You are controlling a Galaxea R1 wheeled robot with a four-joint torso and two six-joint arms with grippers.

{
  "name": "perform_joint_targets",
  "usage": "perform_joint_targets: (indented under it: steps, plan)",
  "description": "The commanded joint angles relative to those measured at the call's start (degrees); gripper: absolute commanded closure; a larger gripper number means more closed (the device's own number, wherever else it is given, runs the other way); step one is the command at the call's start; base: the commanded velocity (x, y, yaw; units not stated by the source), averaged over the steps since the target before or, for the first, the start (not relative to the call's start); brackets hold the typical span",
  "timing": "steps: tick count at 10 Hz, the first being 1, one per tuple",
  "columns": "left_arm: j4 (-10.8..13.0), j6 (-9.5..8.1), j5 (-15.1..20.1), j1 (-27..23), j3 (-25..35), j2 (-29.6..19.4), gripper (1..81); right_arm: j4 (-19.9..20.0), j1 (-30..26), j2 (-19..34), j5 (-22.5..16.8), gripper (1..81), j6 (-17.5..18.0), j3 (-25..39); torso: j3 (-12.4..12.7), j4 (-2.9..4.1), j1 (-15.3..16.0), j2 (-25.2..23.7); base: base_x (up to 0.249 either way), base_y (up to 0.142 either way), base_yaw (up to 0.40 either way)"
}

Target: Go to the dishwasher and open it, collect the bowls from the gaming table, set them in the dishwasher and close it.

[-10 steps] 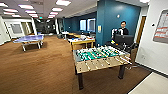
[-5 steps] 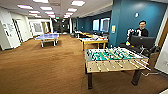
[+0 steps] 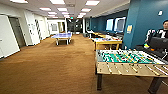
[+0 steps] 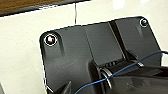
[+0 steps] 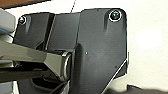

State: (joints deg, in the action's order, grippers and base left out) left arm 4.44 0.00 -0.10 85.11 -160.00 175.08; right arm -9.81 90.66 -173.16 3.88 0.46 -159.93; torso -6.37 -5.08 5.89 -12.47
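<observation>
The gaming table (image 3: 108, 42), white-topped with a yellowish wood edge, stands at mid-right of the head view, beyond the table-football table. Small coloured things lie on its top, too blurred for me to tell whether they are the bowls. The dishwasher is out of view. Both wrist views have the robot's dark plate in front of a white surface, with a strip of brown floor at one edge.
A table-football table (image 3: 120, 69) with a green field stands close at lower right. A person (image 3: 163, 31) sits behind it at a dark screen. A blue table-tennis table (image 3: 62, 36) stands far back. Brown carpet (image 3: 50, 70) stretches ahead and left, along white walls and doors (image 3: 10, 37).
The whole head picture has shifted, so the camera has moved. The table-football table now sits further right and larger, and more open carpet lies ahead.
</observation>
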Motion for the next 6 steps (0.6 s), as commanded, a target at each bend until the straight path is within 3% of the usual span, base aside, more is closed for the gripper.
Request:
perform_joint_targets:
  steps: [1,3,5,6]
  plan:
    - [-0.31,0.18,2.73,-2.98,-0.14,-0.25,1.0,0.32,-2.45,0.15,-2.82,1.0,-0.11,-0.37,0.00,0.00,0.00,0.00,0.000,0.000,0.121]
    - [-0.22,-0.09,2.73,-2.98,-0.14,-0.25,1.0,0.32,-2.45,0.24,-2.82,1.0,-0.11,-0.46,0.00,0.00,0.00,0.00,0.000,0.000,-0.079]
    - [-0.13,-0.09,2.65,-2.98,-0.14,-0.17,1.0,0.32,-2.46,0.15,-2.82,1.0,-0.11,-0.46,0.00,0.00,0.00,0.00,0.000,0.000,-0.263]
    - [-0.22,-0.35,2.65,-3.06,-0.14,-0.17,1.0,0.32,-2.54,0.15,-2.82,1.0,-0.11,-0.54,0.00,0.00,0.00,0.00,0.000,-0.156,0.000]
